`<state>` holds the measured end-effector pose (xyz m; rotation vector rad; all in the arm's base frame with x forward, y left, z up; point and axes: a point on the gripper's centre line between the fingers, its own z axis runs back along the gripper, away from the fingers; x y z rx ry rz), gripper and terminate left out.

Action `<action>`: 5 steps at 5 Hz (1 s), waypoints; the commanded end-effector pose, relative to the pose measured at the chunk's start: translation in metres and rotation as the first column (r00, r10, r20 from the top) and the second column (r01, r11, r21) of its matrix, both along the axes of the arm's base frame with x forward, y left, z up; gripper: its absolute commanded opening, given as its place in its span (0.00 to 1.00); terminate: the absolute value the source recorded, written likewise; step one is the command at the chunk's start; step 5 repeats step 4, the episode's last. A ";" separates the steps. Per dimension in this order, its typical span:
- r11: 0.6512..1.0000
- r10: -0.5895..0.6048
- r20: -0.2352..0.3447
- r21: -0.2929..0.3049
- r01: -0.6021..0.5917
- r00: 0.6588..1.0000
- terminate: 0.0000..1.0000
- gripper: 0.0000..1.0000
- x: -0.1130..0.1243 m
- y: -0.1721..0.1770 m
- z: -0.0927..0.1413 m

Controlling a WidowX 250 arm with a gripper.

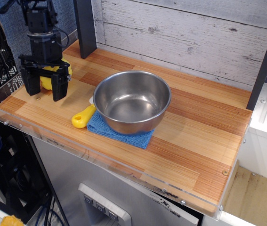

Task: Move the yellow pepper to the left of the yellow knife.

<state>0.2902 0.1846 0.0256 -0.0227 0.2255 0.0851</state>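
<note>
The yellow pepper sits on the wooden table near its far left end, partly hidden by my fingers. My gripper stands upright just in front of it, fingertips down at the board. The jaws are spread wide in front of the pepper, and a gap shows beside the left finger. The yellow knife lies to the right of the pepper, its handle toward the front edge. Its whitish blade runs under the steel bowl.
The steel bowl stands on a blue cloth at mid table. A clear plastic lip runs along the front and left edges. A dark post rises behind the gripper, and a plank wall backs the table.
</note>
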 end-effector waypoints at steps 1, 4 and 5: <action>0.986 0.059 0.275 0.134 -0.099 0.960 0.00 1.00 -0.001 -0.032 0.114; 0.990 -0.050 0.326 0.141 0.004 0.944 1.00 1.00 0.012 -0.069 0.130; 0.990 -0.050 0.326 0.141 0.004 0.944 1.00 1.00 0.012 -0.069 0.130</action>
